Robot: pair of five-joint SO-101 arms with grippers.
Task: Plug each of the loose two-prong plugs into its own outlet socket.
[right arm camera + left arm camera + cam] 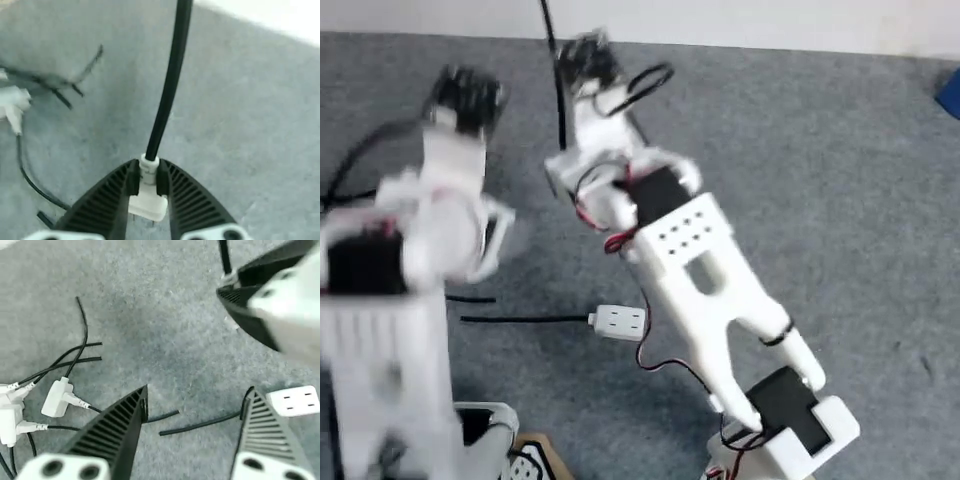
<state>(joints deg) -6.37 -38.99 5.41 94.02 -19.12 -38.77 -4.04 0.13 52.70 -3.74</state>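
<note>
Two hands: left hand (197, 390) and right hand (147, 168), both up over the grey tabletop (840, 200).
Right grip: right hand is clamped tight on a white plug (148, 202), one finger on each side of its body.
Cord: black cord (170, 85) runs straight out of that plug, away from the hand.
Left grip: left hand is spread wide, nothing between the fingers (262, 430), tabletop beneath.
Socket: white socket (618, 321) lies flat on the tabletop between the two arms, well apart from the held plug.
Lead: the socket's black lead (520, 319) trails off toward the left arm.
Left wrist view: the socket shows just beside one fingertip; can't tell whether they touch.
Filled socket: another white socket with a plug (55, 397) in it lies on the tabletop off to the side of the left hand, with a thin black wire on it. More white pieces are bunched near it, at the frame edge.
</note>
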